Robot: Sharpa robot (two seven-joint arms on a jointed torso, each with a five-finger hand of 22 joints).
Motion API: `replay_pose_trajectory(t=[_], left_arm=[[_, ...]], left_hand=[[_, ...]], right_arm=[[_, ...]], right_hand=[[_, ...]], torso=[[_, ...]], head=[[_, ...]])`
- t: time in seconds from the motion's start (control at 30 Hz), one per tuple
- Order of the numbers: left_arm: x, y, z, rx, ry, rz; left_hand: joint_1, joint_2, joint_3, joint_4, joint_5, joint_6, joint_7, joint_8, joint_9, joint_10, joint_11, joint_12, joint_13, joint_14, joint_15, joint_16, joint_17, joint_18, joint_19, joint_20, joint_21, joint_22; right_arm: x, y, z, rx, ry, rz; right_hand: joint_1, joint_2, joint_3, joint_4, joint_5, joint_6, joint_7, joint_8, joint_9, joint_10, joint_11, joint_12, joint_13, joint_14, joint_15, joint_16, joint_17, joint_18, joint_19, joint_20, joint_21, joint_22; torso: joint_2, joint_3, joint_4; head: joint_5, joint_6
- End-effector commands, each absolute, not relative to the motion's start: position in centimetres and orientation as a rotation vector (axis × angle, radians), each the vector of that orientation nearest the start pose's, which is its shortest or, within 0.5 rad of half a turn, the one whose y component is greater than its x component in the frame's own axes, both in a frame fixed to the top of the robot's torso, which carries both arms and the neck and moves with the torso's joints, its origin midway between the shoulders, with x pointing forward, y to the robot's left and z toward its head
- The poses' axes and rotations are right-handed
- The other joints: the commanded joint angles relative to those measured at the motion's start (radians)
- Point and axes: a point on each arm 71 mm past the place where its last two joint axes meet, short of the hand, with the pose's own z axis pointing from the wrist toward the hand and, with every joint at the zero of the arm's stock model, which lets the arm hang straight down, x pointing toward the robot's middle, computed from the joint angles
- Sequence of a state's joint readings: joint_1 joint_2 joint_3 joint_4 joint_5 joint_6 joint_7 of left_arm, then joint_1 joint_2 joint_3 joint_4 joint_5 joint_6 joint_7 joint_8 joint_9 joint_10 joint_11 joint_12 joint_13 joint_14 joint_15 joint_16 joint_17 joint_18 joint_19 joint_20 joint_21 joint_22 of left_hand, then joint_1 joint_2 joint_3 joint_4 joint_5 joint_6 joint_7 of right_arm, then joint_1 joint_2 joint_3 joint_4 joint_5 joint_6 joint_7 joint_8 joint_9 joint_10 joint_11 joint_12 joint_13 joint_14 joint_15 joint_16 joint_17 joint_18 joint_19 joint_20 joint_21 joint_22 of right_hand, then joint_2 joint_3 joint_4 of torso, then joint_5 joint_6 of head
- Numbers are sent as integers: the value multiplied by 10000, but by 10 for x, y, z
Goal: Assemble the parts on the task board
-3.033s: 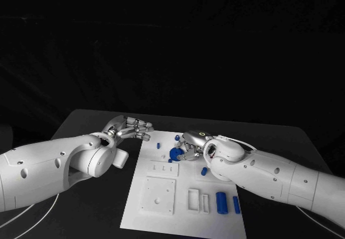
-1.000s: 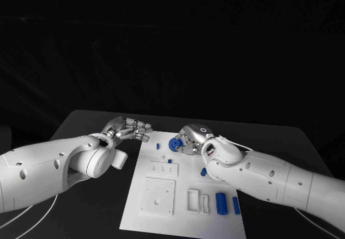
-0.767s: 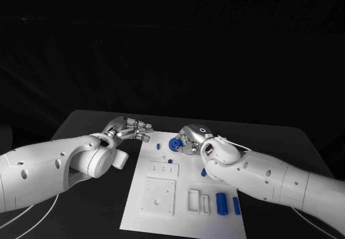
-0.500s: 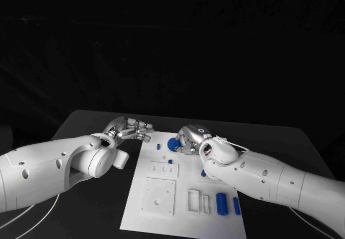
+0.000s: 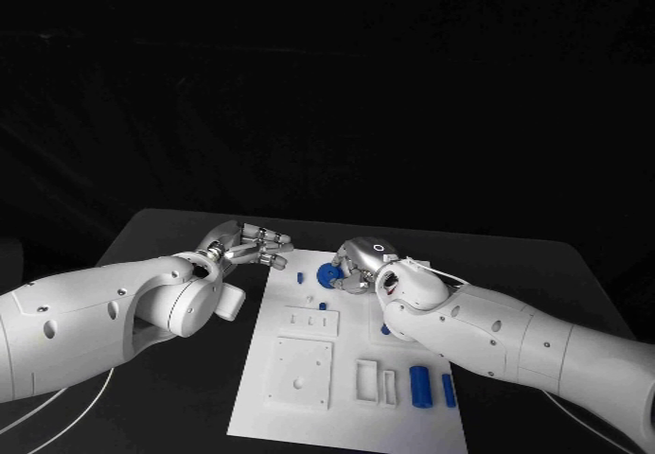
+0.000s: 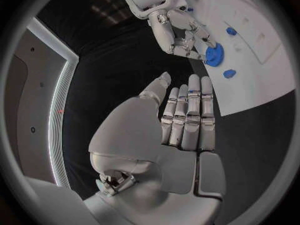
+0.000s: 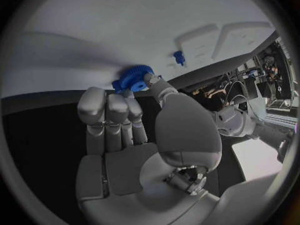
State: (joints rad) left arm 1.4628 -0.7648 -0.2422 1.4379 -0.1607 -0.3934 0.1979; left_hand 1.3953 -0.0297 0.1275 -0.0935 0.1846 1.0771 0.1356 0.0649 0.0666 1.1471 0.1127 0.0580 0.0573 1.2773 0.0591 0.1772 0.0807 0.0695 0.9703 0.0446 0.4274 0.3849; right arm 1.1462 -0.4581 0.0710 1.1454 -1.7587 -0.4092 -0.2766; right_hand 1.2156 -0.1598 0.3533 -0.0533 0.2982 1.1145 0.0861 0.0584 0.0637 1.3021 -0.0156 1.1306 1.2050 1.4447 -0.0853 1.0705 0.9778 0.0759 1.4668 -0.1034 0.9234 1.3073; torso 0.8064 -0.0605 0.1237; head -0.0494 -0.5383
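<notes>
Blue gear (image 5: 329,275) sat pinched in the right hand (image 5: 358,267) at the far end of the white task board (image 5: 314,416), just left of that hand; the left hand (image 5: 246,244) hovered unclenched and empty over the black table (image 5: 164,232), farther left.

No legible text or markings.

The left hand (image 6: 184,117) is seen with its fingers held straight and close together, nothing held in it, above the black bench (image 6: 119,70). Beyond it, a blue gear (image 6: 214,54) is pinched by the right hand (image 6: 178,30) at the edge of the white task board (image 6: 262,80). Small blue parts (image 6: 229,74) are seen lying on the board near the gear.
</notes>
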Motion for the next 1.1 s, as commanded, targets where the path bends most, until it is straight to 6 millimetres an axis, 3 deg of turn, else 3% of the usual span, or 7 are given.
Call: replay_pose_trajectory(t=[0.03,0.1,0.27,0.53,0.67,1.1], left_arm=[[525,200,-132,-8517,15792,-12678],[525,200,-132,-8514,15799,-12683],[526,199,-132,-8505,15812,-12691],[526,200,-132,-8517,15808,-12671],[526,200,-132,-8520,15808,-12666],[526,201,-132,-8531,15820,-12655]], left_hand=[[23,19,-19,-53,10,-100,-5,-18,0,-74,16,8,14,-41,40,-18,-14,35,16,-8,-31,13],[23,19,-19,-53,10,-100,-5,-18,0,-74,16,8,14,-41,40,-18,-14,35,16,-8,-31,13],[-21,24,-12,-88,7,-122,2,-22,-1,-82,21,8,13,-39,43,-22,-16,37,-9,-2,-19,77],[-38,24,-21,-79,7,-157,12,-22,-3,-119,31,7,14,-40,48,-22,-16,39,-2,2,-31,73],[-46,26,-25,-73,12,-163,14,-20,-1,-130,35,7,14,-39,49,-22,-16,39,0,4,-39,68],[-39,28,-21,-76,63,-183,21,-19,0,-147,39,8,14,-38,50,-22,-16,44,13,5,-54,61]], right_arm=[[546,-114,-193,-1949,15067,4345],[546,-113,-193,-1906,15038,4417],[545,-113,-192,-1789,14934,4637],[543,-118,-190,-1512,14845,4879],[543,-121,-190,-1386,14949,4921],[544,-129,-193,-1260,15391,4814]], right_hand=[[61,-94,-200,15,-215,-480,118,36,-15,-61,70,-36,-32,-22,59,-57,-11,35,456,24,-83,1131],[124,-95,-463,85,-378,-688,159,37,-14,-66,100,-35,-50,-20,89,-49,-2,75,463,64,-90,1133],[222,-95,-996,288,-263,-808,168,37,-13,-72,114,-20,-75,-17,100,-41,5,109,470,88,-103,1135],[167,-70,-1865,751,317,-1023,190,39,-14,-99,145,-25,-131,-20,124,-45,-4,145,480,119,-126,1134],[122,-72,-2067,1014,425,-932,181,33,-14,-100,135,-17,-140,-23,118,-41,-2,147,488,120,-121,1137],[72,-38,-2240,1336,491,-869,164,39,-11,-103,132,0,-136,-24,115,-41,-5,141,482,112,-105,1140]], torso=[[1,1,-12],[1,1,-17],[0,5,3],[-1,10,-6],[-2,9,-21],[-4,19,-10]], head=[[19,2],[22,6],[22,6],[33,-1],[39,-11],[-28,-27]])
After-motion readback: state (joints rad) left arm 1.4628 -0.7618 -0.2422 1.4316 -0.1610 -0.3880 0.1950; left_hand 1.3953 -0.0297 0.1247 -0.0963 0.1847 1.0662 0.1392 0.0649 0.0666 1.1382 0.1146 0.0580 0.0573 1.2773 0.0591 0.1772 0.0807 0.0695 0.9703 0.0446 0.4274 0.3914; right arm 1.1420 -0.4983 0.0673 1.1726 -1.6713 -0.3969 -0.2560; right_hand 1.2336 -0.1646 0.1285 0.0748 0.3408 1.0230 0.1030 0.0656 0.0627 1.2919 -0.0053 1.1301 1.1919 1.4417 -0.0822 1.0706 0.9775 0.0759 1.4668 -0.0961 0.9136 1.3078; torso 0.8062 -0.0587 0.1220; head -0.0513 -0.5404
